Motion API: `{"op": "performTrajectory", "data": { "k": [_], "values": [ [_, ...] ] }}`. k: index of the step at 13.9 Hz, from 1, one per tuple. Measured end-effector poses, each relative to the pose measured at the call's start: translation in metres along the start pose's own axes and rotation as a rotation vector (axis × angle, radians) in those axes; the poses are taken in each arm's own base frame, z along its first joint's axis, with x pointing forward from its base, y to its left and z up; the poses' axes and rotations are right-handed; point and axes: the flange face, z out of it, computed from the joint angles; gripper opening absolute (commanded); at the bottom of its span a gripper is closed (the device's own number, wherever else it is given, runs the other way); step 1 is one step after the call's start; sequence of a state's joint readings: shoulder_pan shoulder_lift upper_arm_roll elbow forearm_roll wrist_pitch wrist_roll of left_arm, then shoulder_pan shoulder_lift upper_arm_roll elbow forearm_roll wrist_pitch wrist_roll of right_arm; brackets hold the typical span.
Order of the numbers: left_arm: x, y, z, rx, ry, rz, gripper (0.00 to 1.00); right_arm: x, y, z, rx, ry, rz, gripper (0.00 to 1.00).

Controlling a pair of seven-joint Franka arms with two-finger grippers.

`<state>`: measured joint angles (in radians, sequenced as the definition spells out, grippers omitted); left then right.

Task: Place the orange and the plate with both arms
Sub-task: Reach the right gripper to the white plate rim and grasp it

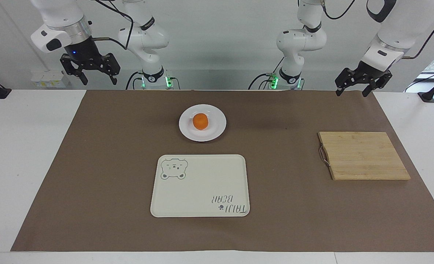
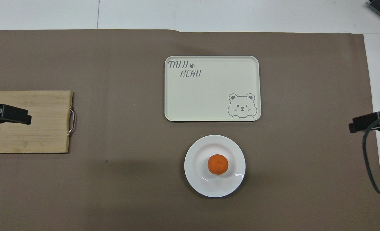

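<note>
Nearest our bases, both arms wait raised: our left gripper [image 1: 355, 87], fingers spread and empty, hangs over the mat's edge at its end of the table, and our right gripper [image 1: 90, 70], likewise spread and empty, over the other. Next comes the small round bright-orange fruit [image 1: 200, 121], sitting in the middle of the glossy white shallow round plate [image 1: 219, 129]; both are round, so neither has a long axis or heading. Farther out lie the bamboo cutting board [image 1: 363, 155] and the cream rectangular bear-print tray [image 1: 200, 185]. We judge the orange could roll off if the plate tilts, and the thin rim could slip from a shallow pinch.
</note>
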<state>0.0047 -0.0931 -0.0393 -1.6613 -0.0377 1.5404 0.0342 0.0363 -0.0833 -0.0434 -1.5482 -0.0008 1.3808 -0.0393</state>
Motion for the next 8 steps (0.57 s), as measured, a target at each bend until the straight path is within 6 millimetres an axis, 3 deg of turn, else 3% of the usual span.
{"op": "performTrajectory", "data": {
  "k": [1, 3, 8],
  "values": [
    [0.0, 0.0, 0.0, 0.0, 0.0, 0.0, 1.0, -0.002, -0.005, 0.002, 0.027, -0.011, -0.016, 1.0],
    [0.0, 0.0, 0.0, 0.0, 0.0, 0.0, 1.0, -0.001, -0.018, 0.026, 0.12, -0.044, -0.035, 1.0],
    [0.0, 0.0, 0.0, 0.0, 0.0, 0.0, 1.0, 0.022, -0.071, 0.154, 0.32, -0.054, -0.066, 1.0]
  ]
}}
